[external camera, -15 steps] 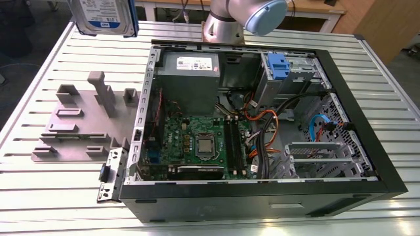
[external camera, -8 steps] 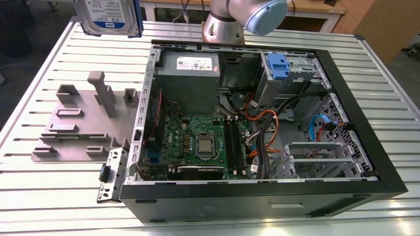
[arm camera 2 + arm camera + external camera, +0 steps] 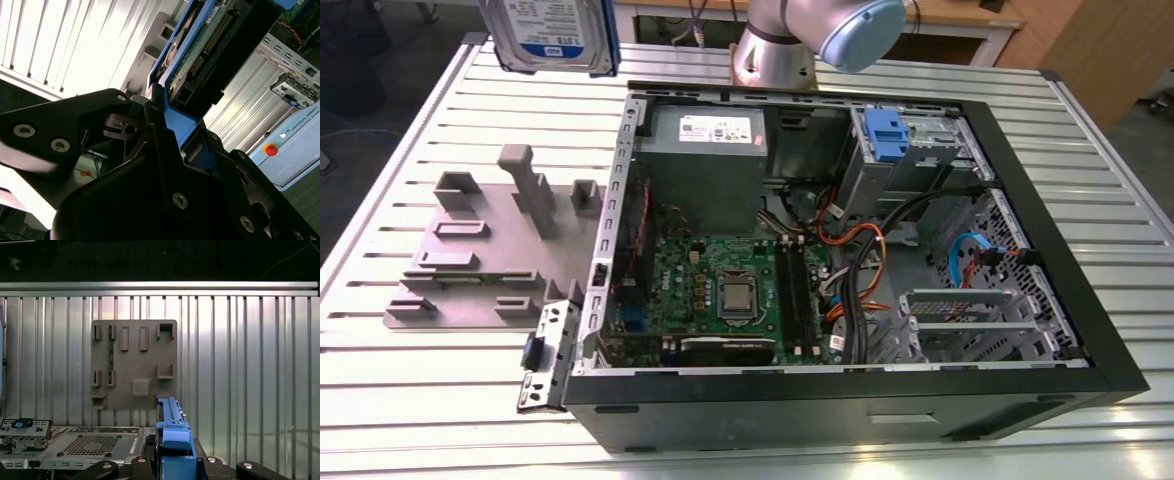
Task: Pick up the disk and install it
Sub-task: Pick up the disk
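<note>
Hand [image 3: 182,125] clamped on the disk [image 3: 550,30] by its blue carrier [image 3: 172,437]; likely rigid, hefty, shock-sensitive, with slippery plastic.

The desk [image 3: 414,400] is a broad bench of pale metal slats running side by side with dark grooves between them, closed off by a plain metal bar along its edges. In the exterior view the floor [image 3: 1150,150] around it is dull grey, darker on the exterior view's left. Behind the desk stands light brown wooden furniture [image 3: 1091,45], a flat panel set at an angle. In the first wrist view the slats [image 3: 250,365] shine under even light and the ground beyond the edge bar [image 3: 150,287] is nearly black. In the second wrist view strong light washes the slats [image 3: 60,45] almost white
</note>
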`<state>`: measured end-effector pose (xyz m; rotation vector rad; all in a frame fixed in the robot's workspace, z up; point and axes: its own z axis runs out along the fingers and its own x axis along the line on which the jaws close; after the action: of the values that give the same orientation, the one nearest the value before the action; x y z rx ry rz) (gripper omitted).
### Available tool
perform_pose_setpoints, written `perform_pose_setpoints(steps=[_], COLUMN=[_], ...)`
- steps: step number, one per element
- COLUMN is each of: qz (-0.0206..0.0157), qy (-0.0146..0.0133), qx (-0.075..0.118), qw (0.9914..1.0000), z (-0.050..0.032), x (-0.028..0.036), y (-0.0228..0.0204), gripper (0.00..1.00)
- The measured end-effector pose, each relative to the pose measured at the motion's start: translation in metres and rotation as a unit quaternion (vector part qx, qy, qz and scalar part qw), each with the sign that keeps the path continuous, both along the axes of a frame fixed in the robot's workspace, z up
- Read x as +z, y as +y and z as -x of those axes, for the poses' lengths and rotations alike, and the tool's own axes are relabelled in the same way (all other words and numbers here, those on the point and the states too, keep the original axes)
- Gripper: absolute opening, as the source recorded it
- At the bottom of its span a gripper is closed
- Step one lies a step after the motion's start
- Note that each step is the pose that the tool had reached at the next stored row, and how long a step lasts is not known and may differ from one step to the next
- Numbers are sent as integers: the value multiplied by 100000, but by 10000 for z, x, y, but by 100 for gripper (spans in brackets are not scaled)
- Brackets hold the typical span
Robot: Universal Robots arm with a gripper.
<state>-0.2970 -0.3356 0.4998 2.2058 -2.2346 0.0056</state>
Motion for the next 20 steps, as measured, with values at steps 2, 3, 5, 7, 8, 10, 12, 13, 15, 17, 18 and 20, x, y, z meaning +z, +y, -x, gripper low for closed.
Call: perform_pose_setpoints(steps=[2,3,5,7,8,10,12,13,15,17,18,20], qz=[-5,-3,-3,-4,-4,-2,-1,-3,-2,-3,-3,-3], qy=[-7,-4,-5,-4,-5,-6,-1,-6,-3,-3,-3,-4], qx=[0,0,-1,-2,-2,-1,-2,-2,-1,-1,0,-1], qw=[100000,100000,100000,100000,100000,100000,100000,100000,100000,100000,100000,100000], z=[-24,-37,-59,-81,-92,-114,-134,-143,-160,-173,-178,-189], x=[-1,0,-1,0,-1,-1,0,-1,0,0,0,0], y=[0,0,0,0,0,0,0,0,0,0,0,0], gripper=[36,36,36,36,36,36,36,36,36,36,36,36])
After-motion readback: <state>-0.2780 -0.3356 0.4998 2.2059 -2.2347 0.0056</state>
